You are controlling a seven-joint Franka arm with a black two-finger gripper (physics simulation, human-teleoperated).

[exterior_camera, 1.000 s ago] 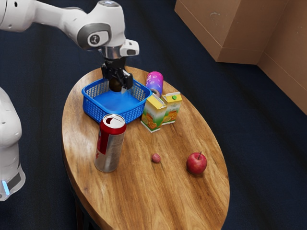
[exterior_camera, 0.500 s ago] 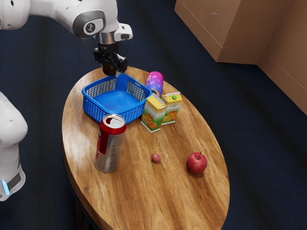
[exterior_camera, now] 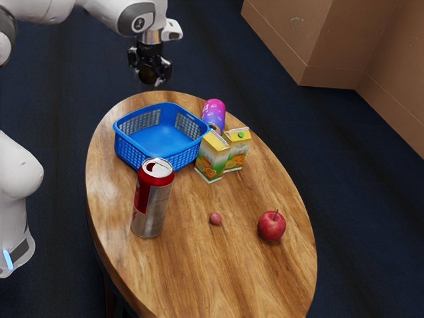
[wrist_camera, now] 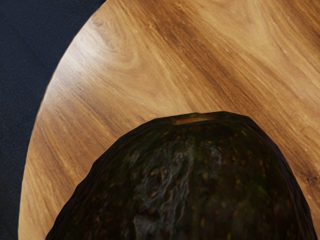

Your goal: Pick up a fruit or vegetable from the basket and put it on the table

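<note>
The white arm [exterior_camera: 50, 8] reaches out, its black hand [exterior_camera: 152, 75] pointing down, gripping.

Somewhere indoors, home or office unclear, with dark blue floor [exterior_camera: 371, 212], brown walls [exterior_camera: 331, 43] and rounded wooden table [exterior_camera: 192, 265]

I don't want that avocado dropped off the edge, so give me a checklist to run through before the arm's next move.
1. Avocado between the fingers: ok.
2. Avocado out of the basket: ok, held up beyond its far rim.
3. Basket upright: ok.
4. Bare wood on the table for setting down: ok, visible near its edge.
5. Avocado directly above that wood, not past the edge: ok.
6. Avocado resting on the table: not ok, it's in the air.
</note>
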